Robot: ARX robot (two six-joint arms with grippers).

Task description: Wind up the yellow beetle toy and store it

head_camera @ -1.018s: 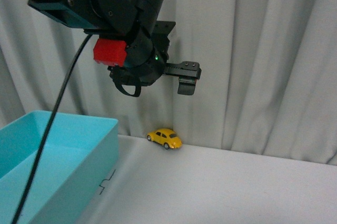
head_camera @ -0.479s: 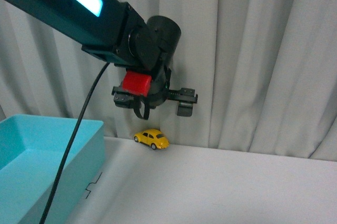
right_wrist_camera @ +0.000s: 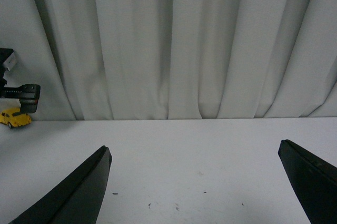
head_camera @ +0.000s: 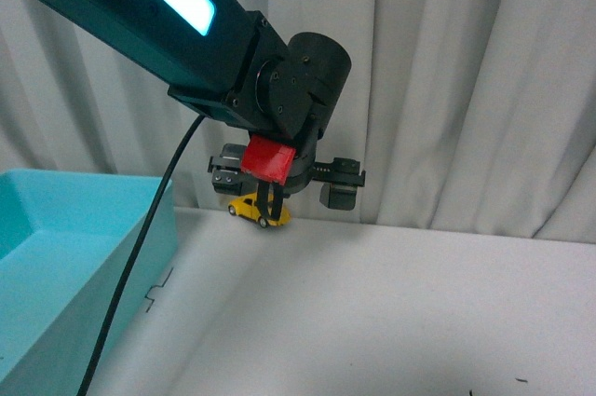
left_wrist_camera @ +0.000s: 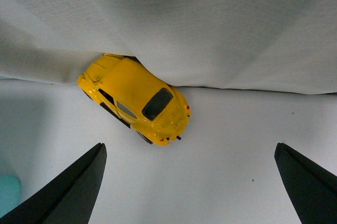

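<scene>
Left wrist view: yellow beetle toy (left_wrist_camera: 134, 100) noted on table (left_wrist_camera: 237, 150), pressed against curtain (left_wrist_camera: 210, 23) hem. Left claw (left_wrist_camera: 189, 147) held spread near curtain. Right claw (right_wrist_camera: 195, 145) likewise spread, faced toward curtain.

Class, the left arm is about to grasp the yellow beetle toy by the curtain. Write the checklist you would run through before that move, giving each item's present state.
1. The left hand is open: ok, its fingers are spread wide.
2. The yellow beetle toy is upright on the table: ok.
3. The toy is centred between the fingers: not ok, it lies nearer one finger.
4. The toy is free of the curtain: not ok, one end is against a fold.
5. The right hand is out of the way: ok, open and apart from the toy.
6. The toy is wound up: cannot tell.
</scene>
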